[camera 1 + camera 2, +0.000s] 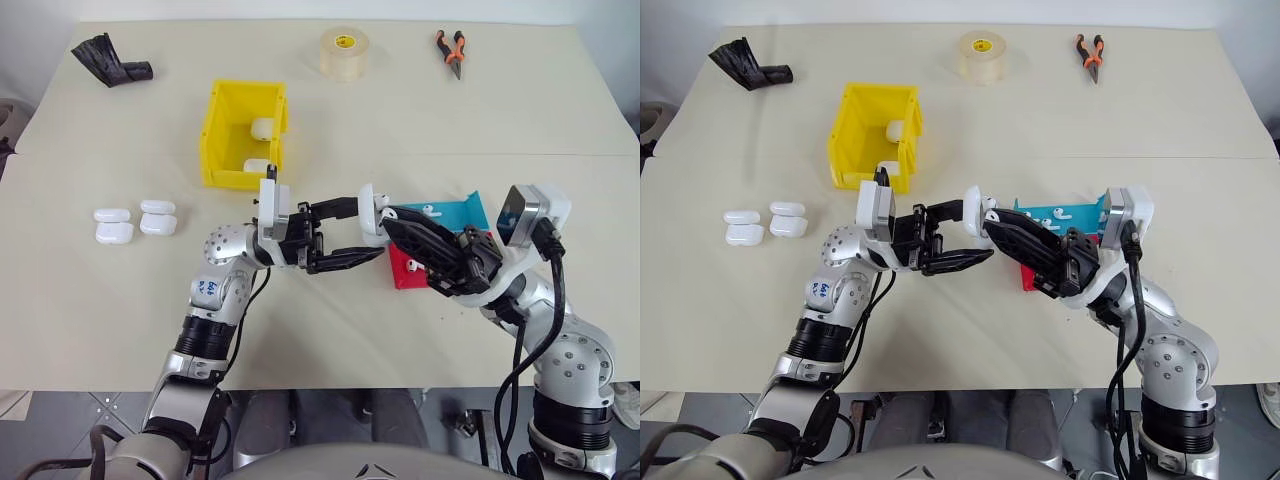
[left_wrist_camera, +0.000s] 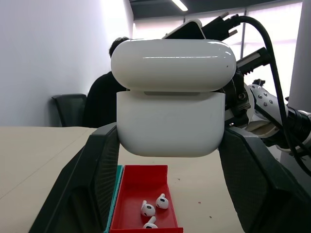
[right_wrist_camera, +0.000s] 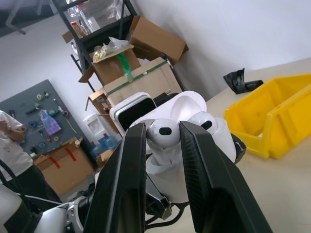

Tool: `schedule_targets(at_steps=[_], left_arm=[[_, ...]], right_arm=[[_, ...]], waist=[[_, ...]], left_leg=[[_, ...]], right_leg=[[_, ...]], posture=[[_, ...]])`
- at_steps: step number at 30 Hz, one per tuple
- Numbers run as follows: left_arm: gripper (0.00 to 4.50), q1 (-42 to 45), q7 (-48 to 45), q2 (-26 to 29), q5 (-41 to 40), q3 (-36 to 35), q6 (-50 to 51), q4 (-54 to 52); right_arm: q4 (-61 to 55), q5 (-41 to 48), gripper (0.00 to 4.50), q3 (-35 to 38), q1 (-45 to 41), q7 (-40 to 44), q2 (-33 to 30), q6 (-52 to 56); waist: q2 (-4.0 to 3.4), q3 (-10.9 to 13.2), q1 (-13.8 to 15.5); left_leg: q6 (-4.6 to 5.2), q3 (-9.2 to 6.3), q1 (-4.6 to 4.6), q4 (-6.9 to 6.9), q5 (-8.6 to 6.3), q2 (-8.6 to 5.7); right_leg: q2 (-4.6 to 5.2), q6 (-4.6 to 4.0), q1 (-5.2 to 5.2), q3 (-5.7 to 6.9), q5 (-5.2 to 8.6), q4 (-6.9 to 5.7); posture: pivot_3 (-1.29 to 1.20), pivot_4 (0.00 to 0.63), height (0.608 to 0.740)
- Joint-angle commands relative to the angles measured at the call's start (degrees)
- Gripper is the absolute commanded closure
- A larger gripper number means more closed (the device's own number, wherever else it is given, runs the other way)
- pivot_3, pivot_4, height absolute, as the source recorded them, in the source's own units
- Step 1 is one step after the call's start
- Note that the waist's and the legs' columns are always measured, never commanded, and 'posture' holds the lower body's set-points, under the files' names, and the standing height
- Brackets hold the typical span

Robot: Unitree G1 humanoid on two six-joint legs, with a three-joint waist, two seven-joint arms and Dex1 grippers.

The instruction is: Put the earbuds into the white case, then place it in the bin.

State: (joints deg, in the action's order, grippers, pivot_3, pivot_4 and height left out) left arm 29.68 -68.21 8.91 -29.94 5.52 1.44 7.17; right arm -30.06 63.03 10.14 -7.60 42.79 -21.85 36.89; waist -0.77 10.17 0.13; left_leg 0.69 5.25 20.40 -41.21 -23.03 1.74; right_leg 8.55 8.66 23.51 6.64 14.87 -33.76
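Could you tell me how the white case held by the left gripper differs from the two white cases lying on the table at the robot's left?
The held white case is up in the air between the left gripper fingers; the two cases lie flat on the table. Its lid stands open, with an earbud at its mouth; theirs are open too. All are glossy white and rounded.

glossy white plastic case (image 2: 171, 99) (smooth), yellow plastic bin (image 1: 228, 135), matt table (image 1: 500, 120)

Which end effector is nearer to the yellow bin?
Left. The left end effector, shut on the white case, is just in front of the yellow bin. The right end effector, holding an earbud at the case, is farther to the right.
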Motion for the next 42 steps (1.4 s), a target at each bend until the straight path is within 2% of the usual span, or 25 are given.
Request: schedule_targets(at_steps=[1, 3, 6, 9, 11, 14, 15, 21, 25, 29, 35, 42], left_arm=[[1.77, 1.1, 0.1, -0.9, -1.3, -0.1, -0.3, -2.3], [1.77, 1.2, -0.1, -0.9, -1.2, -0.1, -0.3, -2.2], [1.77, 1.2, -0.8, -0.6, -1.2, 0.0, -0.2, -2.2], [1.77, 1.1, -1.1, -0.5, -1.1, 0.1, -0.1, -2.3], [1.77, 0.8, -0.9, -0.2, -1.1, -0.2, 0.1, -2.7], [1.77, 0.1, -0.9, 1.3, -0.9, -0.7, 0.4, -3.7], [1.77, -0.2, -0.6, 2.7, -0.3, -1.1, 0.5, -4.2], [1.77, -1.4, 3.1, 10.3, 5.4, -1.4, 1.4, -6.1], [1.77, -0.1, 5.1, 16.4, 14.8, 1.3, -1.6, -6.8], [1.77, 1.1, 5.6, 19.8, 19.8, 4.8, 1.8, -7.9], [1.77, 2.6, 6.7, 19.0, 20.6, 6.9, 5.1, -9.5], [1.77, 4.0, 7.3, 17.0, 21.1, 9.0, 7.0, -10.0]], right_arm=[[0.2, -2.6, 3.43, -2.0, 1.0, 0.3, -1.4, -0.4], [0.7, -2.1, 3.43, -2.2, 0.4, -0.2, -2.3, 0.6], [0.7, 1.4, 2.88, -1.8, -1.4, 0.8, -4.2, 2.5], [1.4, -0.8, 1.93, -1.2, -3.4, 0.6, -4.5, -0.1], [2.2, -1.2, 1.15, -0.1, -3.6, 2.7, -6.9, 0.2], [3.7, -1.0, 0.21, 2.4, -2.6, 6.5, -11.5, 0.9], [5.0, -3.0, 0.05, 3.4, -1.9, 8.2, -13.7, -0.3], [12.6, -13.9, 0.05, 5.5, 0.5, 15.6, -21.1, -7.7], [15.4, -19.2, 0.93, 4.0, -0.6, 19.5, -24.1, -11.3], [13.8, -21.7, 2.33, 0.2, -5.2, 20.4, -23.8, -11.7], [10.8, -22.7, 4.38, -5.2, -12.2, 19.4, -22.8, -8.9], [8.3, -24.3, 4.45, -13.4, -20.9, 14.3, -17.1, -3.8]], waist=[[0.0, 0.0, 0.0], [0.0, 0.0, 0.0], [0.0, 0.0, 0.0], [0.0, 0.0, 0.0], [0.0, 0.0, 0.2], [0.04, 0.0, 0.7], [0.05, 0.0, 0.8], [0.05, 0.0, 1.1], [0.05, 0.0, 1.2], [0.04, 0.0, 1.2], [0.05, 0.0, 1.2], [0.05, 0.0, 1.2]], left_leg=[[0.0, 0.0, 0.0, 0.0, 0.0, 0.0], [0.0, 0.0, 0.0, 0.0, 0.0, 0.0], [0.0, 0.0, 0.0, 0.0, 0.0, 0.0], [0.0, 0.0, 0.0, 0.01, 0.0, 0.01], [0.01, 0.0, 0.0, 0.0, 0.0, 0.0], [0.05, 0.01, 0.01, 0.0, -0.03, -0.02], [0.06, 0.01, 0.01, 0.0, -0.04, -0.01], [0.06, 0.06, -0.02, 0.02, -0.03, 0.0], [0.06, 0.09, -0.03, 0.02, -0.03, 0.0], [0.06, 0.1, -0.03, 0.02, -0.03, 0.0], [0.04, 0.08, -0.01, 0.02, -0.02, 0.0], [0.02, 0.07, -0.01, 0.0, -0.01, 0.03]], right_leg=[[0.0, 0.0, 0.0, 0.0, 0.0, 0.0], [0.0, 0.0, 0.0, 0.0, 0.0, 0.0], [0.0, 0.0, 0.0, 0.0, 0.0, 0.01], [0.0, 0.0, 0.0, 0.0, 0.0, 0.01], [0.0, 0.0, 0.0, 0.0, 0.0, 0.01], [0.01, 0.0, -0.01, -0.01, 0.0, 0.05], [0.01, 0.0, -0.01, -0.01, 0.0, 0.06], [0.0, 0.0, 0.0, -0.03, 0.0, 0.06], [0.0, 0.0, 0.0, -0.04, 0.0, 0.04], [0.0, 0.0, 0.0, -0.03, 0.0, 0.06], [0.0, 0.0, 0.01, -0.01, 0.0, 0.06], [-0.01, 0.0, 0.02, 0.01, 0.0, 0.01]], posture=[[0.0, 0.15, 0.74], [0.0, 0.15, 0.74], [0.0, 0.15, 0.74], [0.0, 0.15, 0.74], [0.0, 0.15, 0.74], [0.0, 0.15, 0.74], [0.0, 0.15, 0.74], [0.0, 0.15, 0.74], [0.0, 0.15, 0.74], [0.0, 0.15, 0.74], [0.0, 0.15, 0.74], [0.0, 0.15, 0.74]])
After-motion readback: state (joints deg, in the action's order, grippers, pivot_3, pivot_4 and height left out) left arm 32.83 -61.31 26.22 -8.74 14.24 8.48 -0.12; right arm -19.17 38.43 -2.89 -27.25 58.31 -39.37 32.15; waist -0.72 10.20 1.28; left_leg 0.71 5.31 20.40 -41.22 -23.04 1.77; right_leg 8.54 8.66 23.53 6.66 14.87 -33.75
